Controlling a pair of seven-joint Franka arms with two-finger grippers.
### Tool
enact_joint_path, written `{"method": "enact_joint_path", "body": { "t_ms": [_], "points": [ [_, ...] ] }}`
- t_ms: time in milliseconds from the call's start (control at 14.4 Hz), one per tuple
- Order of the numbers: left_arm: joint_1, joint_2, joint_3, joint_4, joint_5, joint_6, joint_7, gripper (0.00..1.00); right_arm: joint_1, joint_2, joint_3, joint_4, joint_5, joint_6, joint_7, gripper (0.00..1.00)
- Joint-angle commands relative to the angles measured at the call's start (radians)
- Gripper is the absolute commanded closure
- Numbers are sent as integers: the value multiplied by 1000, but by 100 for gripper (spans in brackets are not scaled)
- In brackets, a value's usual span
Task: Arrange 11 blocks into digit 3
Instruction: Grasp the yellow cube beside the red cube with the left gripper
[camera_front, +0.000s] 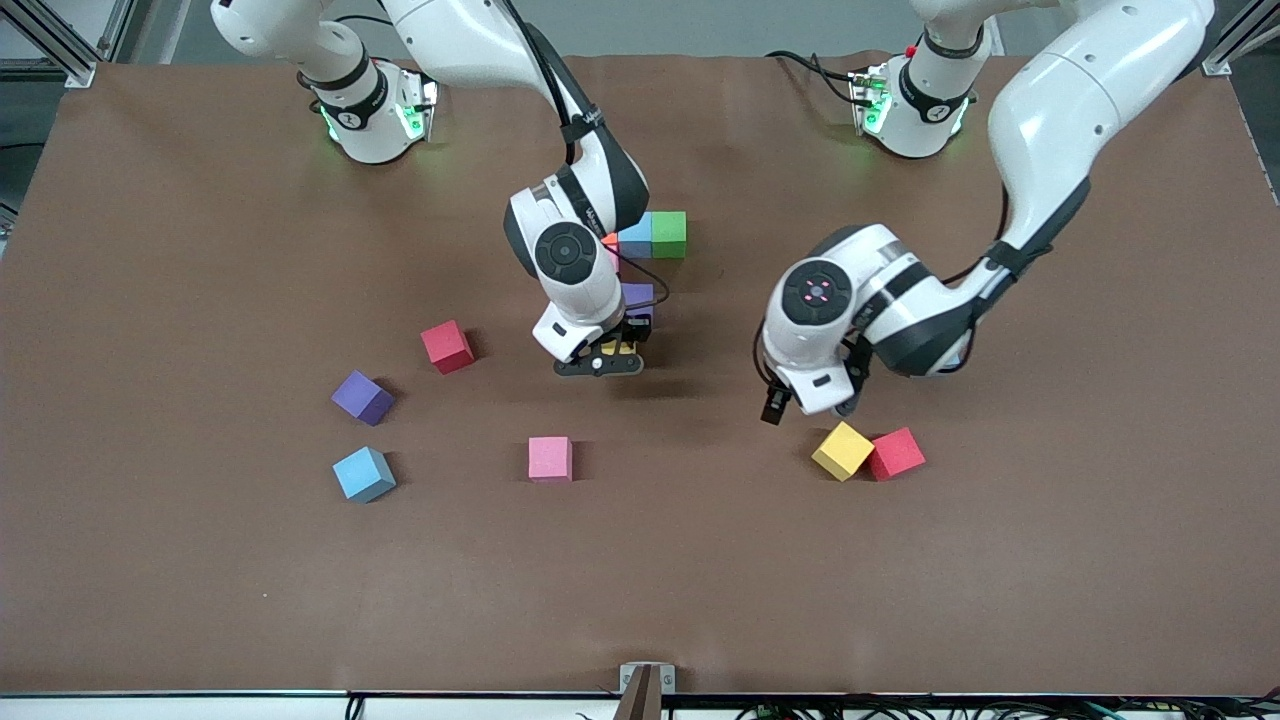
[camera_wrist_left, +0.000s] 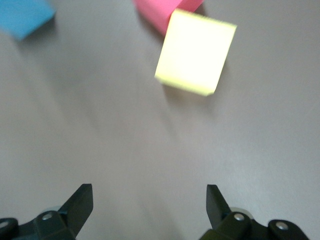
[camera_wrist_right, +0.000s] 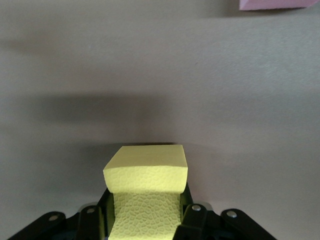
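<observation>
Brown table (camera_front: 200, 600), loose red (camera_front: 447, 346), purple (camera_front: 362, 397), blue (camera_front: 364, 474), pink (camera_front: 550, 459) blocks

Even overhead light, sharp front view, soft wrist views

The brown surface (camera_front: 700, 560) is evenly and brightly lit from above; blocks and arms throw short, soft shadows. In the left wrist view the yellow block (camera_wrist_left: 196, 52) is overexposed almost to white, and it and the blue block (camera_wrist_left: 22, 17) are smeared. In the right wrist view the held yellow block (camera_wrist_right: 146, 172) is crisp, with a broad diffuse shadow band across the surface.
</observation>
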Motion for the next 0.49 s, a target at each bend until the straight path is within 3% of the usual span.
{"method": "enact_joint_path", "body": {
  "t_ms": [0,208,416],
  "points": [
    [2,4,45,31,20,26,135,0,25,19,-7,14,21,1,-6,98],
    [-6,6,106,66,18,106,271,0,40,27,-7,13,21,20,-1,98],
    [2,16,123,72,17,118,334,0,51,27,-8,11,20,9,-1,98]
  ]
}}
